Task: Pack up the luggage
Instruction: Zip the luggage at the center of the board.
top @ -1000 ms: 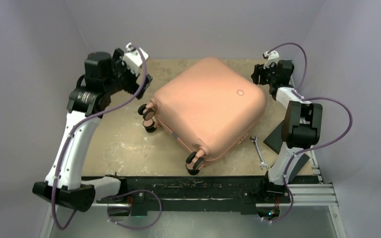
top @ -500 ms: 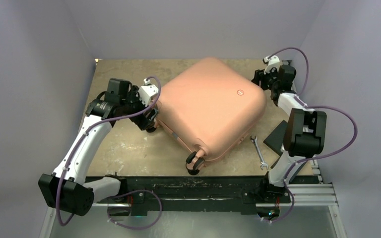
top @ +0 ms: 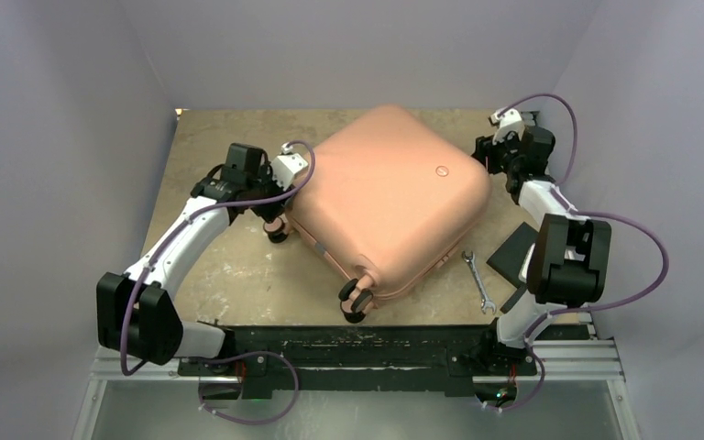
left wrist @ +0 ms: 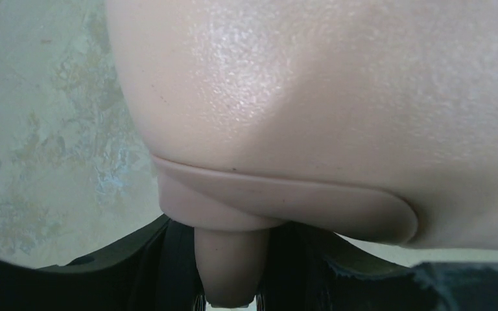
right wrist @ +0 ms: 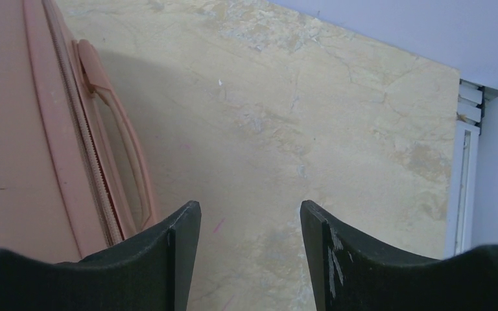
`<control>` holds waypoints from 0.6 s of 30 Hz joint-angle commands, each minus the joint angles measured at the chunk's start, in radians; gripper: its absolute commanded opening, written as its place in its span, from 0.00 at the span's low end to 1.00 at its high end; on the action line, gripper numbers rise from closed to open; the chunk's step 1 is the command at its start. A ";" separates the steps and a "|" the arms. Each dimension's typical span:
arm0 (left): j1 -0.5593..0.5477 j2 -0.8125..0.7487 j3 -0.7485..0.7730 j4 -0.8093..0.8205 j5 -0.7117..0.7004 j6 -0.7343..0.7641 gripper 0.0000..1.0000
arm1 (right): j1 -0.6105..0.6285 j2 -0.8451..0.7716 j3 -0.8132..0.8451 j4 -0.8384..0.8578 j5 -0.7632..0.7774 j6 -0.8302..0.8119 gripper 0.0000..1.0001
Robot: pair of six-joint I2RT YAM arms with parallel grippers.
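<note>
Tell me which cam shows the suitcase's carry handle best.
Right wrist: the carry handle sits close and unblocked beside the zipper. Top external shows the whole luggage, but its handle can't be made out there. Left wrist shows the shell and a wheel mount up close, with some table.

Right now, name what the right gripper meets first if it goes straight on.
The right gripper probably meets bare table first, beside the handle of the luggage; depth is unclear.
</note>
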 commanded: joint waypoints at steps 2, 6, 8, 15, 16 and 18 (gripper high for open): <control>0.049 0.075 0.060 0.153 -0.142 -0.010 0.27 | 0.013 -0.091 -0.024 -0.104 -0.073 -0.067 0.62; 0.102 0.154 0.146 0.186 -0.181 -0.001 0.24 | 0.014 -0.114 -0.025 -0.136 -0.098 -0.083 0.62; 0.131 0.195 0.197 0.200 -0.181 0.010 0.25 | 0.014 -0.120 -0.023 -0.146 -0.131 -0.079 0.61; 0.212 0.423 0.442 0.231 -0.256 0.027 0.27 | 0.069 -0.121 -0.019 -0.243 -0.317 -0.118 0.58; 0.225 0.468 0.496 0.223 -0.268 0.017 0.27 | 0.088 -0.124 -0.024 -0.255 -0.327 -0.129 0.58; 0.242 0.564 0.620 0.193 -0.300 -0.001 0.27 | 0.134 -0.137 -0.034 -0.284 -0.340 -0.156 0.58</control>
